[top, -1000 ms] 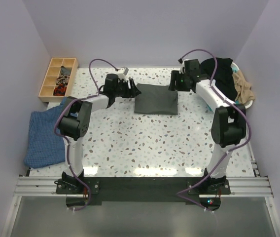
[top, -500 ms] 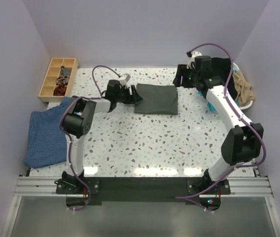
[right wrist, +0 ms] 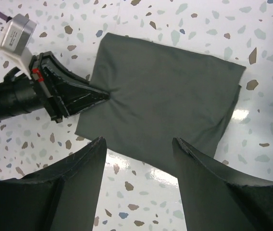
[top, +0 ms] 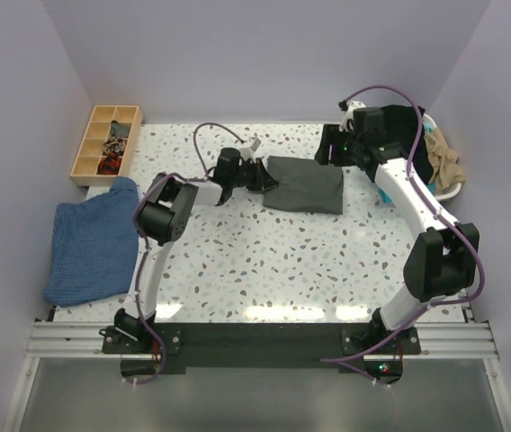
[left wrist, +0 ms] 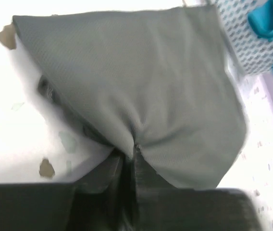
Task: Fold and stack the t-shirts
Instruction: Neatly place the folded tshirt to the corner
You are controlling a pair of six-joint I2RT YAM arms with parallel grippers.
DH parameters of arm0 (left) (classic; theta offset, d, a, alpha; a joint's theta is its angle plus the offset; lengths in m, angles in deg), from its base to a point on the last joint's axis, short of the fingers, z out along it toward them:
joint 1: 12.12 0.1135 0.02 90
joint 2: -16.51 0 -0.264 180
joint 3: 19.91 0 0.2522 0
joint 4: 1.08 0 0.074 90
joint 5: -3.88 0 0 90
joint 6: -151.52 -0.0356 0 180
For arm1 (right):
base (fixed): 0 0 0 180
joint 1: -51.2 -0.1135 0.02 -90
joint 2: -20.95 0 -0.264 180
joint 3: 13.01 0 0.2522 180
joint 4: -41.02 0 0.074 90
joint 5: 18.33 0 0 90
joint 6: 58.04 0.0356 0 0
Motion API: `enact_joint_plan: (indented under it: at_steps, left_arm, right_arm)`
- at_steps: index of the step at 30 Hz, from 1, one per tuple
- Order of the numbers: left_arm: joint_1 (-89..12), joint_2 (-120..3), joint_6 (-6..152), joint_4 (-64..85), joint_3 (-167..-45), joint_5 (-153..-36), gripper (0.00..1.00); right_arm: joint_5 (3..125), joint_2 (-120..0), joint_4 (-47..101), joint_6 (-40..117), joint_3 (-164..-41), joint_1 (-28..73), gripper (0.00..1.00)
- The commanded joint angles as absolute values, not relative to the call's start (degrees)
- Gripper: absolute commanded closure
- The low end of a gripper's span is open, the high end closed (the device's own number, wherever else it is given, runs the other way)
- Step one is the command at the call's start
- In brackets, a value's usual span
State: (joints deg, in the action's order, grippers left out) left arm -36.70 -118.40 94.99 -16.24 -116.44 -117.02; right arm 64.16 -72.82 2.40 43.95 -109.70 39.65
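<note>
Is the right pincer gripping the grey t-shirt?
No, the right pincer hangs open, clear of the grey t-shirt; only the left pincer pinches its edge.

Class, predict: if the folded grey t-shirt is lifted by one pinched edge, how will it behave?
Probably floppy: the folded grey t-shirt puckers where the left fingers pinch it. Its layers may fall open, since nothing visible holds the fold. It would probably slide on the smooth table.
</note>
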Motion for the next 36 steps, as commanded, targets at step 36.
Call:
enact_joint_plan:
  at_steps: [36]
  left_arm:
    - [-7.8,-131.3,67.1,28.6,-164.8,-102.0,1.0]
  right_arm:
    - [56.5,-77.5,4.4,45.6,-108.3,39.9,0.39]
